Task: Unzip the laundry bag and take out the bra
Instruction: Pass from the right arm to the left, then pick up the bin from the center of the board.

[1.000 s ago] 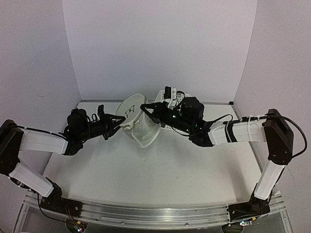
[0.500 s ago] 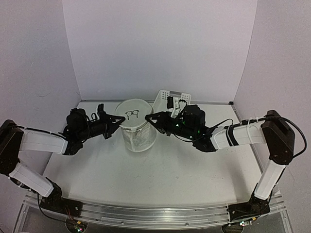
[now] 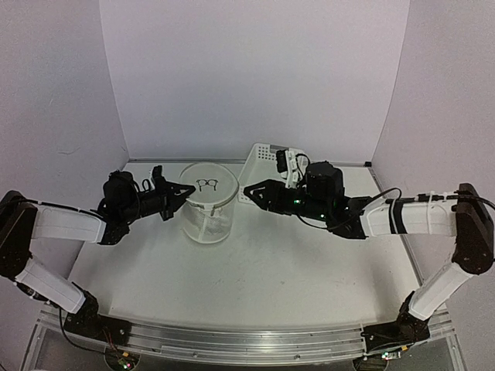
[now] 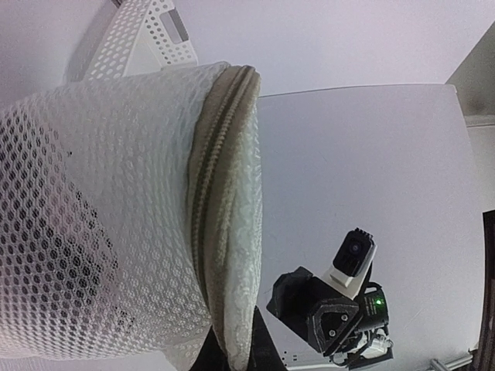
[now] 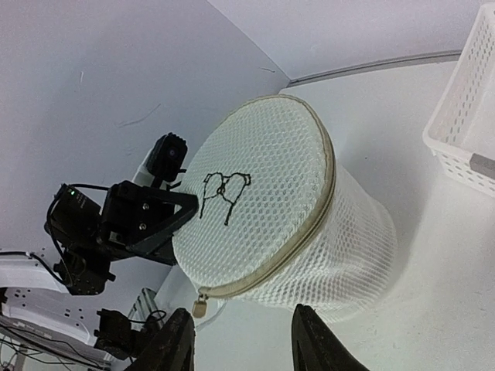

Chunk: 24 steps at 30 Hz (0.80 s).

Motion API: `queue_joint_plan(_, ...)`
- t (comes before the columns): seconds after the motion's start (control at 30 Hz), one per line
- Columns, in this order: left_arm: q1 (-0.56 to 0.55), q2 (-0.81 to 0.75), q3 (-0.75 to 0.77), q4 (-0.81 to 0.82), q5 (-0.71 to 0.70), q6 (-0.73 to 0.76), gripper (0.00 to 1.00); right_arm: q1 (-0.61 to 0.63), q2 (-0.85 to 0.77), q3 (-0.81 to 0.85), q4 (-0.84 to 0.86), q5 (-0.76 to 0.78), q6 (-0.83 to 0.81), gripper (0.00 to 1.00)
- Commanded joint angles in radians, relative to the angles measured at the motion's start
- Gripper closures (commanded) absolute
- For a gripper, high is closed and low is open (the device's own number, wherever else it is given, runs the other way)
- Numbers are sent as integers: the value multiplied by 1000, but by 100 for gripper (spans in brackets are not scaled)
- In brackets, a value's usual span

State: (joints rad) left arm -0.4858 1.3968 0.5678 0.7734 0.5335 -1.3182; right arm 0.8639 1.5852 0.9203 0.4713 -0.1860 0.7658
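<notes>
**Floppy mesh, one small tab to pinch**

The laundry bag [image 3: 209, 210] stands upright on the bench [image 3: 255, 278], lid up and zip closed where I can see it. The left tool [image 3: 187, 191] is clamped tight on its left rim. The right tool [image 3: 249, 191] hangs part-open and empty beside the other side. The mesh looks light and soft, likely to crumple, so the zipper pull [image 5: 199, 308] is the spot to pinch. The lattice basket [image 3: 267, 154] crowds behind, with open room in front. I can't make out the bra.
</notes>
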Motion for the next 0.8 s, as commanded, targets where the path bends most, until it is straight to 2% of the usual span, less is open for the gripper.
queue_joint_plan(0.0, 42, -14, 61, -35, 35, 15, 100, -3, -86, 39, -201, 70, -229, 54)
queue_joint_plan(0.13, 48, -42, 83, -124, 9, 39, 100, -3, -100, 87, -288, 40, -350, 52)
queue_joint_plan(0.2, 50, -55, 85, -156, -5, 47, 100, -3, -98, 114, -347, 92, -407, 50)
queue_joint_plan(0.4, 64, -81, 90, -243, -29, 94, 100, -4, 23, 272, -575, 544, -564, 46)
queue_joint_plan(0.5, 74, -97, 95, -262, -29, 116, 100, -16, 90, 343, -606, 680, -600, 43)
queue_joint_plan(0.77, 90, -156, 130, -375, -51, 214, 100, -132, 263, 512, -667, 721, -538, 41)
